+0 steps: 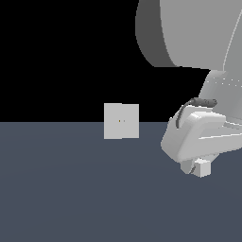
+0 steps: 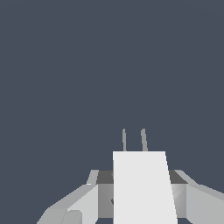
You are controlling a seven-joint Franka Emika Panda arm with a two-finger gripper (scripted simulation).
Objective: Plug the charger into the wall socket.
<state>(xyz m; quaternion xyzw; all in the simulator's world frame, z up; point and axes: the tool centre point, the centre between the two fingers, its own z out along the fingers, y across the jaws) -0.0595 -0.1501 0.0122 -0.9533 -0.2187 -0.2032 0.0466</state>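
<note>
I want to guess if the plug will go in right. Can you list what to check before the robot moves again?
1. Charger in the hand: ok, the block sits between the fingers in the wrist view.
2. Prongs free and sticking out ahead: ok, both show, nothing covers them.
3. Wall socket upright, with its two dots showing: ok in the exterior view.
4. Path to the socket: ok, only bare floor lies between them.
5. Prongs lined up with the dots: not ok yet, the wrist view shows only floor, no socket.
6. Firmness of the grip: cannot tell.
</note>
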